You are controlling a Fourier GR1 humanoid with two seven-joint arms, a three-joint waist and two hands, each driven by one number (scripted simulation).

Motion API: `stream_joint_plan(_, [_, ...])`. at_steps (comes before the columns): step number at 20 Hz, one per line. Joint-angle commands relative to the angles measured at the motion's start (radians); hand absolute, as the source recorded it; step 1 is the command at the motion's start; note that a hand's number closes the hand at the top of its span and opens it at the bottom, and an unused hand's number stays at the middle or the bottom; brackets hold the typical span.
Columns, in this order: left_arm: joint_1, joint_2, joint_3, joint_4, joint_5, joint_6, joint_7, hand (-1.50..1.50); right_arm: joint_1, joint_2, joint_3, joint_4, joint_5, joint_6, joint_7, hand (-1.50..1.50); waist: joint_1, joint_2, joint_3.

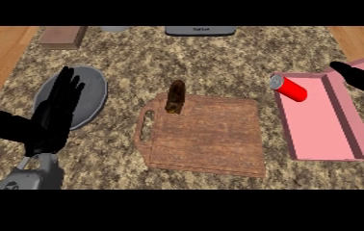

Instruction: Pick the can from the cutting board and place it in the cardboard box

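Note:
The red can [290,88] lies on its side in the far left corner of the pink open box [321,134] at the right, silver end toward the back left. My right hand [350,74] shows only as black fingers at the right edge, just right of the can, apart from it and holding nothing. The wooden cutting board [206,138] lies in the middle with a dark brown oblong item [175,96] at its far left edge. At the left, my left hand [55,113] rests open, fingers up, over the grey plate [92,88].
A brown block [62,36] sits at the far left of the speckled counter. A grey appliance [200,31] and a pale round object [115,29] stand along the back edge. Wooden strips border the counter at both far corners.

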Motion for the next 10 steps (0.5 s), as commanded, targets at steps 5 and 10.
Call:
stream_joint_plan(5, [-0.013, -0.033, -0.016, -0.01, -0.032, 0.019, 0.029, 0.0, 0.229, 0.025, -0.138, -0.165, -0.208, 0.026, -0.17, -1.5, 0.001, 0.001, 0.0])
stream_joint_plan(10, [-0.019, -0.012, 0.032, 0.033, -0.02, -0.034, 0.002, 0.0, 0.316, 0.03, -0.16, -0.245, -0.237, 0.064, -0.177, -1.5, 0.004, 0.001, -0.001])
